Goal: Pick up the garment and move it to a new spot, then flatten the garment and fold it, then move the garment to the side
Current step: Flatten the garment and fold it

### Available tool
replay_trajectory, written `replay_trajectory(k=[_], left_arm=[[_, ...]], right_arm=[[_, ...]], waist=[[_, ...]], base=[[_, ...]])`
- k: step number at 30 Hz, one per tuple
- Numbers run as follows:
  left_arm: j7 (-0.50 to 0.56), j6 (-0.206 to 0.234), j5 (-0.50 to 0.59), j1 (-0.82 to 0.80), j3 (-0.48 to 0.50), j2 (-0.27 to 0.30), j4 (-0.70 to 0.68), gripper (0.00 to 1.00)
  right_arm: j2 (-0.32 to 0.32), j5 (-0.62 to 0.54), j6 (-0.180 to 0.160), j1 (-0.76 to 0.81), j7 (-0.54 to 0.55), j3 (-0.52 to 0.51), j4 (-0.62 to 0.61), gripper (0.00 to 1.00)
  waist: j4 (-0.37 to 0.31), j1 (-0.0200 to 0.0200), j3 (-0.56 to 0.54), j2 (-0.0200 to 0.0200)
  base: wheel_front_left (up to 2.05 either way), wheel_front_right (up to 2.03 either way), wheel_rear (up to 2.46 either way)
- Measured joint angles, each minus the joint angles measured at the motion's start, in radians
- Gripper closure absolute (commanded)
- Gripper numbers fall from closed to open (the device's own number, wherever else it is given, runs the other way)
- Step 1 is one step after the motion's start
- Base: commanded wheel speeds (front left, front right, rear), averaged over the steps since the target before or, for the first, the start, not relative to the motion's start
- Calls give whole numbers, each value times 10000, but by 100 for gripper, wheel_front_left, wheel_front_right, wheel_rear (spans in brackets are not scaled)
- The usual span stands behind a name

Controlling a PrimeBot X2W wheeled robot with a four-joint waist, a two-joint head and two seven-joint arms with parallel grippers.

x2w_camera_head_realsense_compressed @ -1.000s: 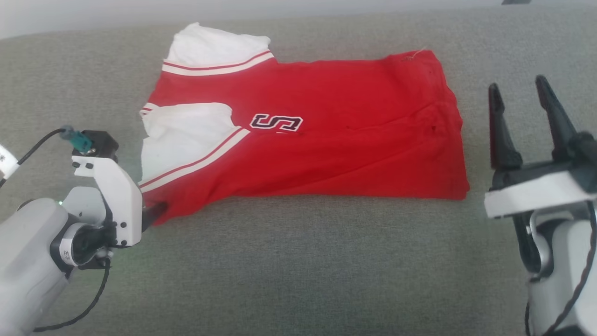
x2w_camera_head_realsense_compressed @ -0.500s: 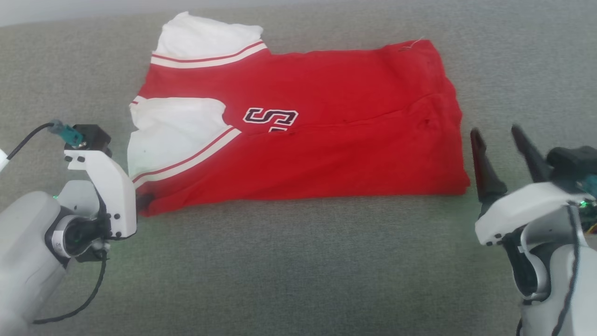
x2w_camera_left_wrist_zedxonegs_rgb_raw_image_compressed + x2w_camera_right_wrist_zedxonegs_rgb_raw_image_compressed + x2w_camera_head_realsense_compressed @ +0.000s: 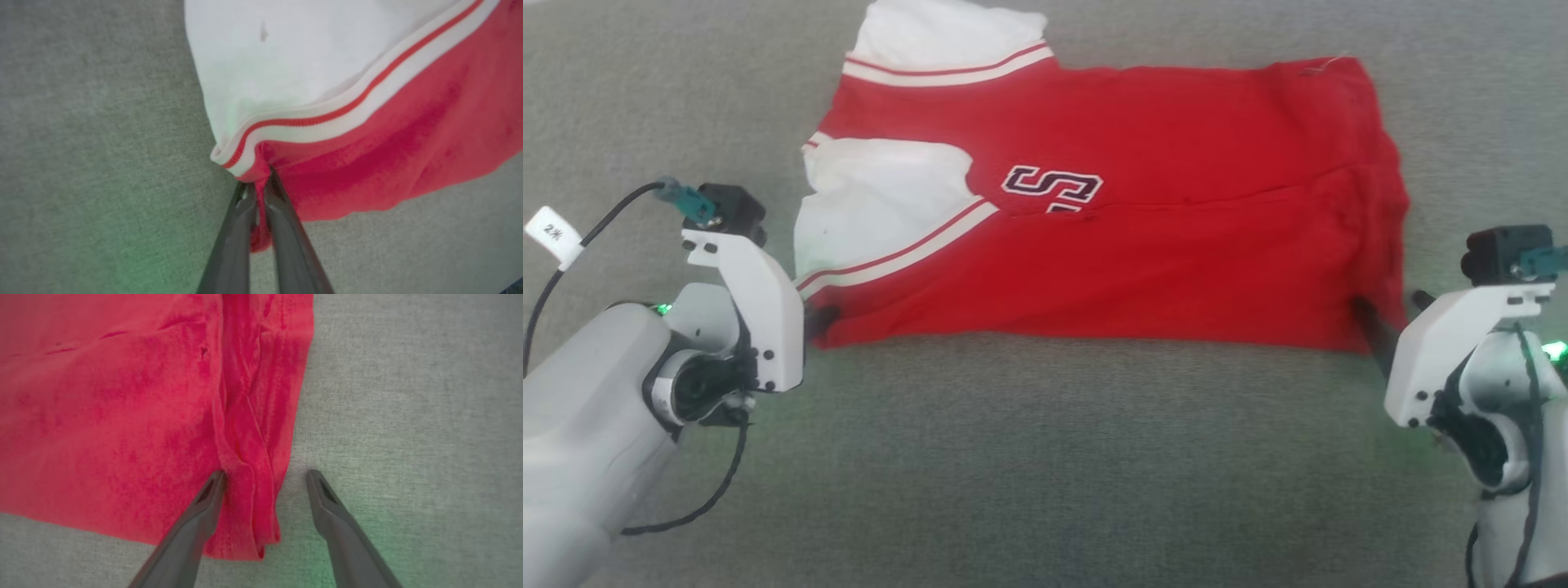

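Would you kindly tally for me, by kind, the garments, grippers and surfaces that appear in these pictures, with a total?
Garments: 1, the red-and-white garment.
Grippers: 2, the left gripper shut on the garment's corner, the right gripper open at its hem.
Surfaces: 1, the grey fabric surface.
Total: 4.

The red garment point(image 3: 1176, 269), white striped-trim sleeves at left, lies folded flat, one "S" showing.
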Motion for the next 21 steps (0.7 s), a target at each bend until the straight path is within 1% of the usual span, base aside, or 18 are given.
replay_trajectory(k=[5,6,7,9,10,15,21], left_arm=[[-165,-153,44,-134,-19,-180,46,100],[-182,-184,48,-138,-19,-205,77,100],[-230,-209,71,-148,-23,-238,104,100],[-265,-261,77,-173,-33,-295,182,100],[-303,-276,92,-182,-44,-326,215,100],[-349,-362,173,-233,-56,-441,378,100],[-332,-314,211,-214,-96,-309,330,100]], right_arm=[[-194,267,-4,-293,1139,36,257,0],[-226,259,-6,-343,1369,58,305,51],[-290,240,-6,-394,1534,67,343,100],[-336,270,-4,-524,1843,94,418,100],[-263,326,-4,-575,1871,-40,447,100],[-305,255,13,-726,1950,-88,570,100],[-591,370,13,-858,1916,-192,627,100]], waist=[[283,0,195,0],[318,0,217,0],[347,0,232,0],[395,-1,243,0],[414,-1,243,0],[474,0,144,0],[480,0,-184,0]], base=[[0,0,0],[0,0,0],[0,0,0],[0,0,0],[0,0,0],[0,0,0],[0,0,0]])
